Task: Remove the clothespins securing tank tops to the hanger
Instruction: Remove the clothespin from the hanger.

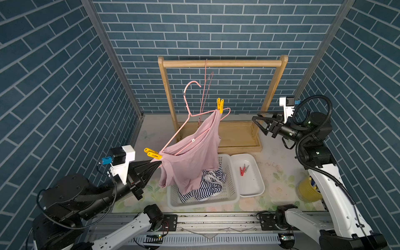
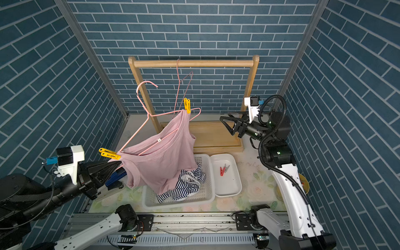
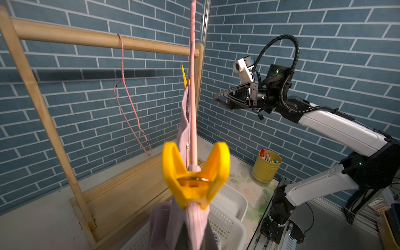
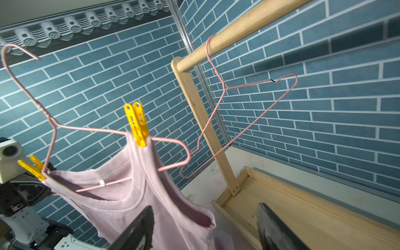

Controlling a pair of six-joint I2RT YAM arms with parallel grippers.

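I see left gripper [image 1: 156,162] clamped on pink tank top [image 1: 190,160] at hanger [image 1: 186,123] end; right gripper [image 1: 258,126] agape, empty. Near yellow clothespin [image 1: 152,153] sticks out sideways; far yellow clothespin [image 1: 220,105] upright.

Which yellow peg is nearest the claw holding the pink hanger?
The low yellow clothespin, at the hanger end just above the shut left gripper. The high yellow clothespin sits at the raised end, far from it.
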